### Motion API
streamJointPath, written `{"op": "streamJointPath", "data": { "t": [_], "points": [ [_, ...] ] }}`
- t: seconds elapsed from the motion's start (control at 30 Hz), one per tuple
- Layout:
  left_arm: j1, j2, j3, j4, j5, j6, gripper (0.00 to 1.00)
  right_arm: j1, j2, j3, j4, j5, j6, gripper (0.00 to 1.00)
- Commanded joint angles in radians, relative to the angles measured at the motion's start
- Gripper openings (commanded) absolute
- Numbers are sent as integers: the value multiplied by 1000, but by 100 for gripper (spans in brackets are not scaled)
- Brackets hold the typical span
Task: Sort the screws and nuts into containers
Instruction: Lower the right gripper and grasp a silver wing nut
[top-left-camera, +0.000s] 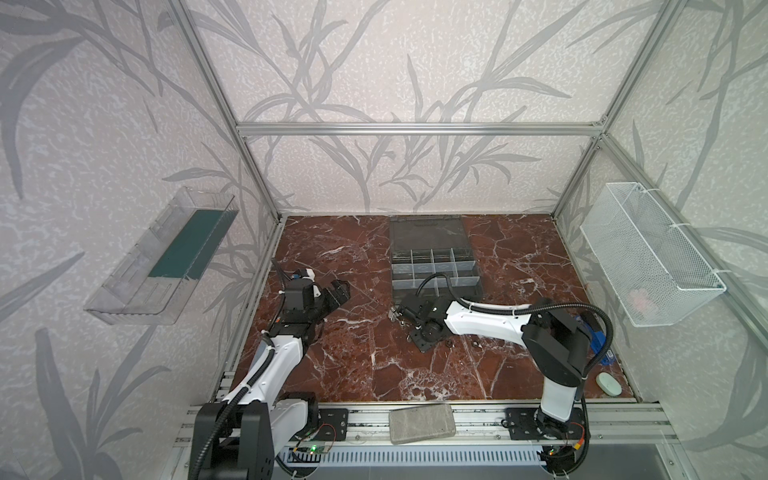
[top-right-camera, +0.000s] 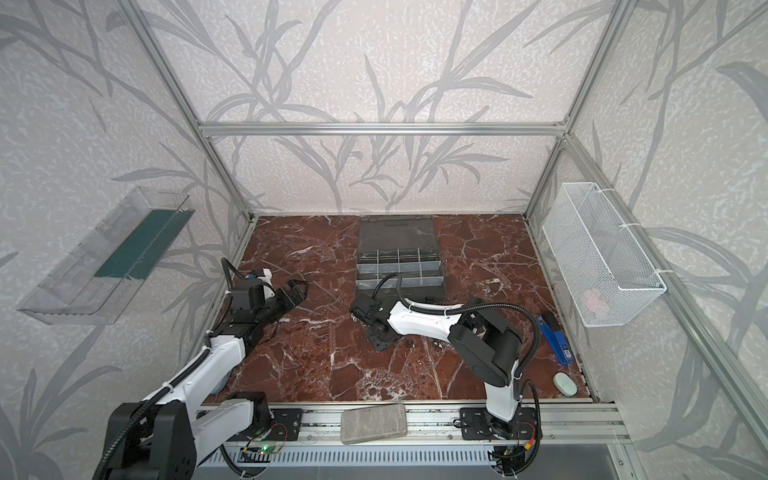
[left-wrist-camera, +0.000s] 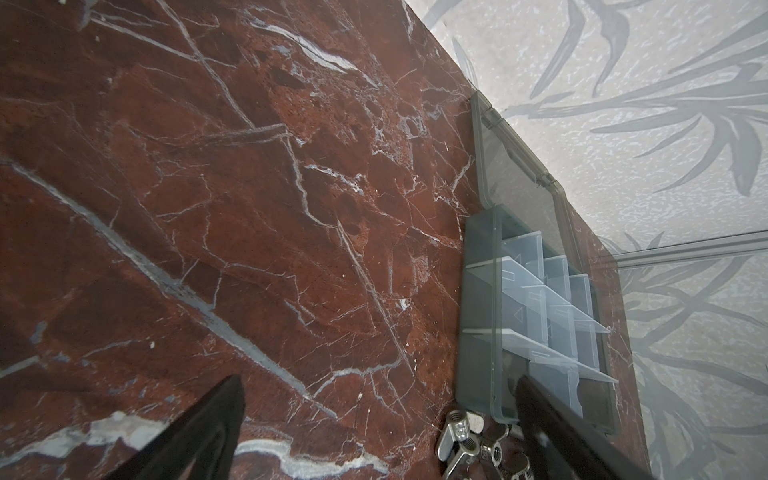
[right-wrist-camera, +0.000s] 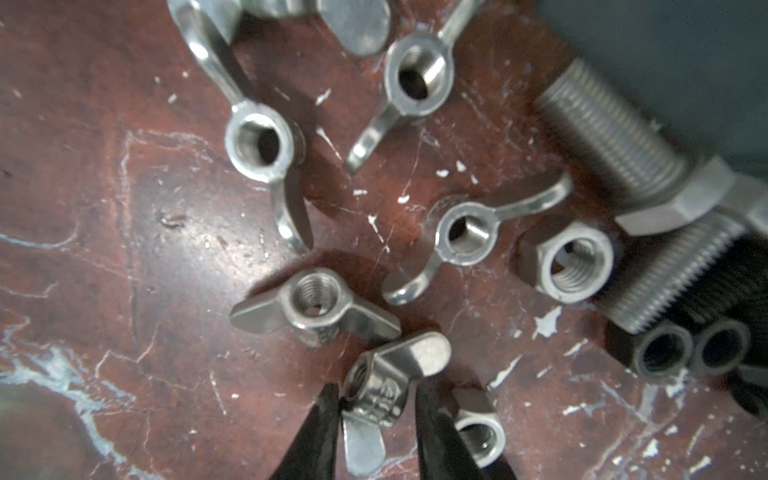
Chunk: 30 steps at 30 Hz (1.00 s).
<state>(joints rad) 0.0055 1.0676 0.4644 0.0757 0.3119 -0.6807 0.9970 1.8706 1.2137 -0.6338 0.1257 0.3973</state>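
A heap of silver wing nuts (right-wrist-camera: 257, 141), hex nuts (right-wrist-camera: 573, 262), black nuts (right-wrist-camera: 660, 353) and threaded silver screws (right-wrist-camera: 611, 137) lies on the red marble by the near left corner of the organizer case (top-left-camera: 395, 286), whose clear containers (top-left-camera: 432, 266) show under its raised lid. My right gripper (top-left-camera: 395, 313) (top-right-camera: 355, 316) (right-wrist-camera: 376, 390) is down in this heap. Its black fingers are shut on one tilted wing nut (right-wrist-camera: 376, 399). My left gripper (top-left-camera: 338, 289) (top-right-camera: 297, 289) (left-wrist-camera: 378, 432) hangs open at the left, holding nothing, apart from the heap (left-wrist-camera: 461, 432).
Two loose nuts (top-left-camera: 449, 343) (top-left-camera: 475, 344) lie nearer the front. A white mesh basket (top-left-camera: 648, 257) hangs on the right wall, a clear tray with green base (top-left-camera: 166, 253) on the left. A blue object (top-right-camera: 555, 336), a pale oval (top-left-camera: 608, 383) and a grey block (top-left-camera: 422, 424) sit nearby.
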Motion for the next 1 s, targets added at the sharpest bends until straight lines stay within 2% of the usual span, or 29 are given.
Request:
{"op": "streamJointPath", "data": {
  "t": [0.0, 0.5, 0.6, 0.77, 0.97],
  "points": [
    [-3, 1, -5, 3, -11, 10, 100, 3, -8, -3, -41, 0, 14, 31],
    [-2, -21, -16, -5, -20, 15, 99, 3, 19, -20, -2, 5, 23, 26],
    [-3, -24, -17, -9, -20, 15, 99, 2, 10, -27, 6, 9, 20, 21],
    [-3, -26, -14, -9, -20, 15, 99, -8, -56, -55, 38, 16, -3, 0],
    [-2, -16, -3, -14, -14, 21, 100, -54, -202, -36, 37, -45, -113, 0]
  ]
}}
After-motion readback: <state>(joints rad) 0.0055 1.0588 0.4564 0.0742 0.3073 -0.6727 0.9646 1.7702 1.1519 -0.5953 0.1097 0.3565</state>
